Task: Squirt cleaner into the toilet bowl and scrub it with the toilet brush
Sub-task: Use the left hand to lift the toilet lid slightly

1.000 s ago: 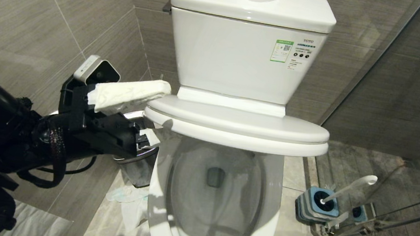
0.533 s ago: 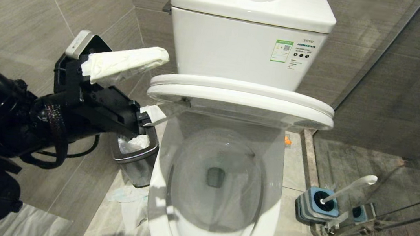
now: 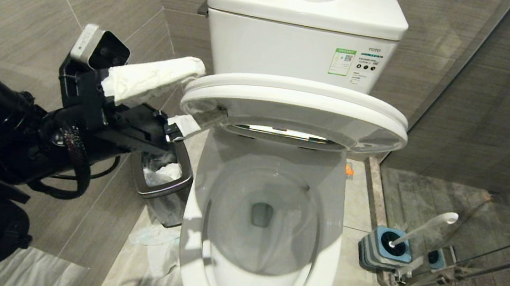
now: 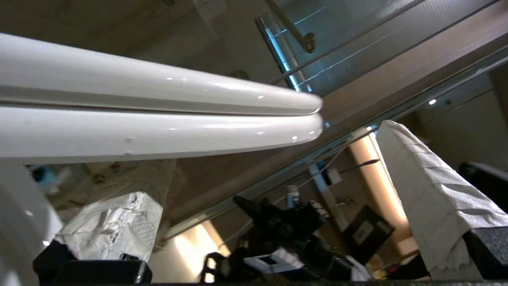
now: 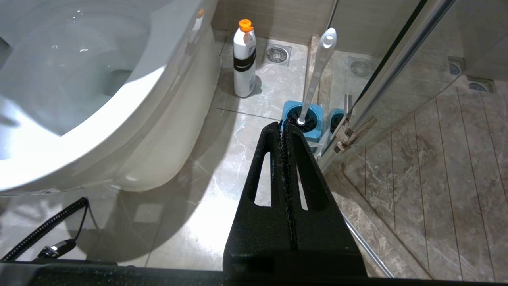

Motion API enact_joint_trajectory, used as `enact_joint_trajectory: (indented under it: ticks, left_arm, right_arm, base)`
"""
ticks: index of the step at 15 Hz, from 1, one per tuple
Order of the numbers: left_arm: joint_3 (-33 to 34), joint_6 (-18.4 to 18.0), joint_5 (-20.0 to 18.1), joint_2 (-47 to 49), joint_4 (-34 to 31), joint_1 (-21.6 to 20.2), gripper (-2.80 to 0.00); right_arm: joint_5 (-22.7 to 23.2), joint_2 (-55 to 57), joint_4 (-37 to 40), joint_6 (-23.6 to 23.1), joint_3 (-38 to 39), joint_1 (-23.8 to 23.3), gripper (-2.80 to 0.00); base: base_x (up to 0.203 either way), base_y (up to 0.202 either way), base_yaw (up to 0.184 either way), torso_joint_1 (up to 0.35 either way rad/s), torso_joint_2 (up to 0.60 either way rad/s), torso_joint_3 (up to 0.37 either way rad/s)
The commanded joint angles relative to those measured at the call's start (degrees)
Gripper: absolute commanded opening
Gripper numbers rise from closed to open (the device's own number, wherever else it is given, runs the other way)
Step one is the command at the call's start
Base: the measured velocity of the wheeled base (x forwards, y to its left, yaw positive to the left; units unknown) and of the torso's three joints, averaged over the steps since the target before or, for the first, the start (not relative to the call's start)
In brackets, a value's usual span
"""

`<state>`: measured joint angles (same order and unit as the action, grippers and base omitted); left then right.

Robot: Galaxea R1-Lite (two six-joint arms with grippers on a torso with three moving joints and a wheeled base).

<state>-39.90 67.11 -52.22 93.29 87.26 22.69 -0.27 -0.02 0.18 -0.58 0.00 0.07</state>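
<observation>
Moved since earlier: your left end effector (image 3: 188, 99) has come up along the left wall, and the seat and lid (image 3: 295, 104) have swung from lying low over the basin to half raised, tilting back toward the tank (image 3: 294, 47).
Left end effector: you have its fingers spread wide, both wrapped in white tissue; the upper finger (image 3: 152, 78) lies along the top of the lid's left edge and the lower finger (image 3: 185, 125) sits under the seat's left edge, so the pair stands between them.
Right end effector (image 5: 283, 127): you see it pressed shut on nothing, hanging above the floor near the right of the toilet.
Toilet bowl (image 3: 195, 246): centre of the scene, basin uncovered.
Cleaner (image 5: 244, 59): upright on the floor tiles just beside the bowl's right flank, toward the far wall.
Toilet brush (image 3: 423, 227): its head sits in the blue-and-grey holder (image 3: 372, 250) on the floor right of the bowl, by the glass door; the handle leans right.
Steel bin (image 3: 166, 185): left of the bowl, against the wall, with crumpled paper inside.
</observation>
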Motion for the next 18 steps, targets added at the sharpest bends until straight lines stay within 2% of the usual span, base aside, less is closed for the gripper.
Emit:
enact_joint_trajectory:
  ticks: [1,3,10,15,18]
  left_arm:
    - [-0.3,-5.7,-0.2,3.1,0.4,0.0,0.00]
    - [-0.8,-10.5,-0.4,4.9,0.4,0.2,0.00]
    - [-4.8,-19.8,-0.5,9.6,0.4,0.7,0.00]
    - [-8.2,-21.1,1.4,10.1,0.4,0.6,0.00]
    - [-12.6,-21.1,2.3,10.4,0.4,0.6,0.00]
  right_arm:
    - [0.0,0.0,0.0,0.0,0.1,0.0,-2.80]
    - [0.0,0.0,0.0,0.0,0.1,0.0,-2.80]
    - [0.0,0.0,0.0,0.0,0.1,0.0,-2.80]
    - [0.0,0.0,0.0,0.0,0.1,0.0,-2.80]
    - [0.0,0.0,0.0,0.0,0.1,0.0,-2.80]
  base:
    - [0.000,0.000,0.000,0.000,0.00,0.000]
    - [0.000,0.000,0.000,0.000,0.00,0.000]
    - [0.000,0.000,0.000,0.000,0.00,0.000]
    - [0.000,0.000,0.000,0.000,0.00,0.000]
    - [0.000,0.000,0.000,0.000,0.00,0.000]
